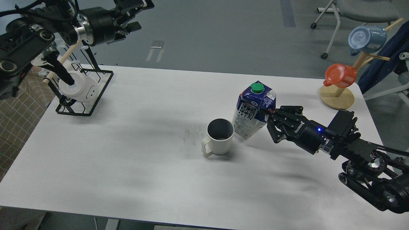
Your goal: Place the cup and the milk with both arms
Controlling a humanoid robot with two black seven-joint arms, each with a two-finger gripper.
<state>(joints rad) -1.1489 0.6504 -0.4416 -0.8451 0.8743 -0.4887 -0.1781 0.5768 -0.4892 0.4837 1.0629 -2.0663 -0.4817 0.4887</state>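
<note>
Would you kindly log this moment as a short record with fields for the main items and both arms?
table: white table
cup: smooth off-white cup, upright on the table, handle toward the lower left
milk: blue and white milk carton, green cap on top, leaning, close beside the cup on its right
right gripper: right gripper, fingers closed on the carton's right side
left gripper: left gripper, raised at upper left, holding nothing, open
racks: black wire rack with a white mug, wooden mug tree with orange and blue mugs
</note>
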